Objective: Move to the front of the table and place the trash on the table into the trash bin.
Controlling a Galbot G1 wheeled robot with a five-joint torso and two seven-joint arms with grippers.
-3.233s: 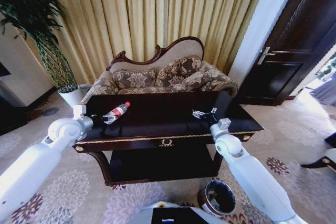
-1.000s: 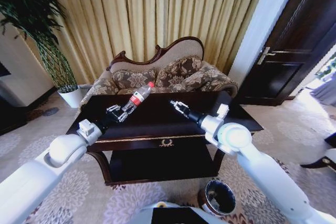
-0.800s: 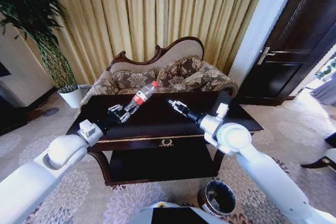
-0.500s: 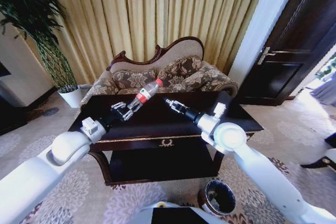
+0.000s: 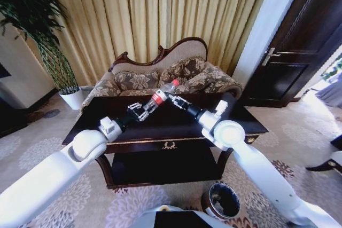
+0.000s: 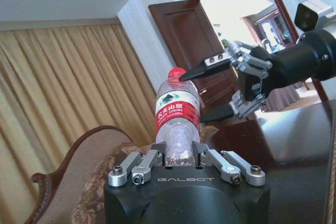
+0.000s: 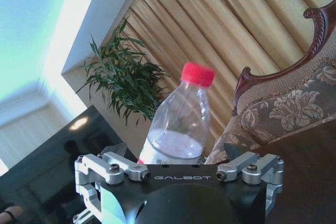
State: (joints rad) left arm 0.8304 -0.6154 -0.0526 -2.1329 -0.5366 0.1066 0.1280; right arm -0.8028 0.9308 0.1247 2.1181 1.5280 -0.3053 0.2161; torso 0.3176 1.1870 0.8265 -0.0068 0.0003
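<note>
A clear plastic bottle (image 5: 158,96) with a red cap and red-white label is the trash, held tilted above the dark table (image 5: 251,126). My left gripper (image 5: 140,112) is shut on its lower end. In the left wrist view the bottle (image 6: 177,119) rises from my left gripper (image 6: 178,156), and my right gripper (image 6: 192,98) stands open at the cap, its upper finger touching it. In the head view my right gripper (image 5: 172,99) sits right beside the bottle's neck. The bottle (image 7: 179,127) stands between the open jaws in the right wrist view. The trash bin (image 5: 223,200) stands on the carpet at the front right.
A patterned sofa (image 5: 160,78) stands just behind the table, with curtains behind it. A potted plant (image 5: 51,52) is at the far left and a dark door (image 5: 299,52) at the right. The table has a lower shelf (image 5: 160,166).
The left gripper has lifted the bottle off the table's left side and carried it right toward the middle. The right gripper has swung left from the table's right side to the bottle's cap.
</note>
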